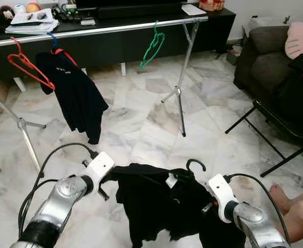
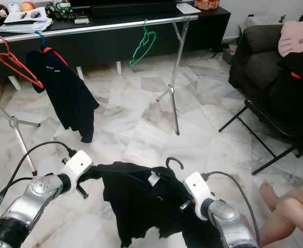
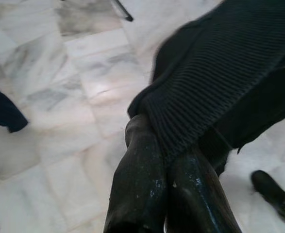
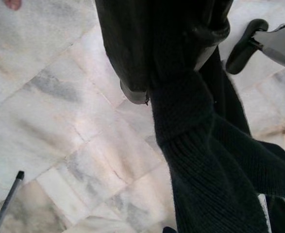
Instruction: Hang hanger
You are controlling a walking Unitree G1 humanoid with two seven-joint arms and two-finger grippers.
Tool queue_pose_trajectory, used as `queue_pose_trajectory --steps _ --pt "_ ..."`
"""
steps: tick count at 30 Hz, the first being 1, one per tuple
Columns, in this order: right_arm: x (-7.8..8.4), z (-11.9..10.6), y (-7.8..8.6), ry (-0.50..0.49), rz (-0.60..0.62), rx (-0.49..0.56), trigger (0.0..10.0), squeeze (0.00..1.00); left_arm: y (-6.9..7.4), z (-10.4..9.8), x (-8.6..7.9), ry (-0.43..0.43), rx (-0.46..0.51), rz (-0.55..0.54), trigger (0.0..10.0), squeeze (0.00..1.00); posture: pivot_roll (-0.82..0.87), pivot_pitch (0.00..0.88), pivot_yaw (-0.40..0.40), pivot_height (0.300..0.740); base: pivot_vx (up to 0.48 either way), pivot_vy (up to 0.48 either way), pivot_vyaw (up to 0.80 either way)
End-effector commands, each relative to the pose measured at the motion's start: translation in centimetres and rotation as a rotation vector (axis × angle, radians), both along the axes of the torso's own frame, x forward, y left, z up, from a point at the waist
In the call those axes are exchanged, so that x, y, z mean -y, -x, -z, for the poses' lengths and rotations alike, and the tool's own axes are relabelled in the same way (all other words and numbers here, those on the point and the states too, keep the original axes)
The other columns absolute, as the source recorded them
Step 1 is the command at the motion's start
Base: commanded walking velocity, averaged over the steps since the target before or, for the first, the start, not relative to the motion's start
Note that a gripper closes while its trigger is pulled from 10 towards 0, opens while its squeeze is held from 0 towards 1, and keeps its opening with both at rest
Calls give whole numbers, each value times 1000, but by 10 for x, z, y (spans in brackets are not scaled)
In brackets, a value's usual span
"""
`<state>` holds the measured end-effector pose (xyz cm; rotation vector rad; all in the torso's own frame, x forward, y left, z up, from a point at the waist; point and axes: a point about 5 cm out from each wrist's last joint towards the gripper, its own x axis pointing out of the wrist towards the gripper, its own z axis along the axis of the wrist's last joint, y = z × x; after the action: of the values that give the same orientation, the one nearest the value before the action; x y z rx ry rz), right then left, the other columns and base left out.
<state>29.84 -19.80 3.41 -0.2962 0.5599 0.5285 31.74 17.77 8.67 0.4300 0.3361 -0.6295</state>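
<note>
Near the robot, low between both arms, a black top [image 1: 156, 201] on its hanger [image 1: 195, 165] is stretched out: left gripper [image 3: 154, 131] and right gripper [image 4: 157, 92] each pinch a knit edge. Hanging is not yet done; the rail [image 1: 105, 28] stands far off across the floor.

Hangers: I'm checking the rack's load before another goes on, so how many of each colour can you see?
Red hanger: 1
Blue hanger, carrying the hung black shirt: 1
Green hanger: 1
Black hanger, in the garment the grippers hold: 1
Total: 4
</note>
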Motion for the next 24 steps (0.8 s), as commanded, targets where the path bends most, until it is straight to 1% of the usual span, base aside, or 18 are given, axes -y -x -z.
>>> queue_pose_trajectory --steps 1,2,3,4,7,8,9,11,12,15,16,17,21,22,24 --pt "11 -1 -2 14 87 16 0 0 6 -2 -2 12 -25 45 10000 0 -43 155 -10 740 0 0 0" --pt "11 -1 -2 14 87 16 0 0 6 -2 -2 12 -25 45 10000 0 -43 155 -10 740 0 0 0" --pt "6 3 -2 4 90 2 0 0 12 -7 4 48 -38 123 10000 0 -42 155 -10 740 0 0 0" --pt "4 4 -1 -1 85 -7 0 0 14 -9 7 59 -41 150 10000 0 -42 155 -10 740 0 0 0" --pt "-5 12 3 -15 40 -64 0 0 12 -22 15 128 1 169 10000 0 -41 155 -11 740 0 0 0" --pt "-5 12 3 -15 40 -64 0 0 12 -22 15 128 1 169 10000 0 -41 155 -11 740 0 0 0" --pt "-8 16 4 -8 38 -78 0 0 12 -31 20 179 23 189 10000 0 -41 155 -12 740 0 0 0" --pt "-9 17 4 -5 56 -84 0 0 13 -37 23 208 30 213 10000 0 -40 156 -11 740 0 0 0" --pt "-10 19 4 -2 65 -94 0 0 15 -42 26 235 36 242 10000 0 -41 155 -12 740 0 0 0" --pt "-12 22 5 -6 68 -118 0 0 16 -48 28 254 55 260 10000 0 -39 157 -12 740 0 0 0" --pt "-17 25 7 -6 41 -149 0 0 16 -54 29 277 66 260 10000 0 -36 156 -12 740 0 0 0" --pt "-18 27 8 -4 28 -156 0 0 16 -56 29 282 66 260 10000 0 -36 156 -12 740 0 0 0" --pt "-19 27 5 15 60 -138 0 0 20 -56 33 285 46 301 10000 0 -38 155 -11 740 0 0 0" --pt "-19 27 4 48 77 -125 0 0 21 -57 34 292 44 307 10000 0 -37 155 -11 740 0 0 0" --pt "-18 26 2 69 88 -109 0 0 22 -57 34 291 43 307 10000 0 -36 156 -11 740 0 0 0"
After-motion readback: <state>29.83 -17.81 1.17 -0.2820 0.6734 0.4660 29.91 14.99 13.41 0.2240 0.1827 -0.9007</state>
